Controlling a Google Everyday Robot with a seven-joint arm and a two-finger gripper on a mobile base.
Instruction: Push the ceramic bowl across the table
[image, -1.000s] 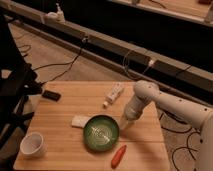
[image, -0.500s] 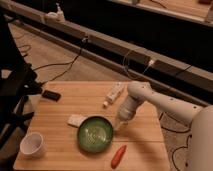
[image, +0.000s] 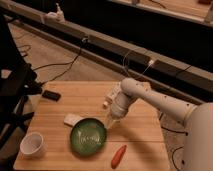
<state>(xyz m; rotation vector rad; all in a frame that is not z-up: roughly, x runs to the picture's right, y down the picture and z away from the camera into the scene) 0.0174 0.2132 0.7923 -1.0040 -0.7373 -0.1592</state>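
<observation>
The ceramic bowl (image: 88, 136), a wide shallow green dish with pale swirl marks, sits on the light wooden table (image: 80, 97) near its front edge, a little left of centre. My gripper (image: 112, 122) hangs from the white arm (image: 150, 97) that reaches in from the right, pointing down at the bowl's right rim and touching or nearly touching it.
A small white cup (image: 33, 144) stands at the front left corner. A pale flat block (image: 72, 119) lies just behind the bowl's left rim. A red carrot-like object (image: 118, 156) lies at the front right. A white bottle (image: 111, 96) lies behind the arm; a black object (image: 51, 95) lies at far left.
The gripper has moved left against the bowl's right side, and the bowl has slid left across the table toward the pale block.
</observation>
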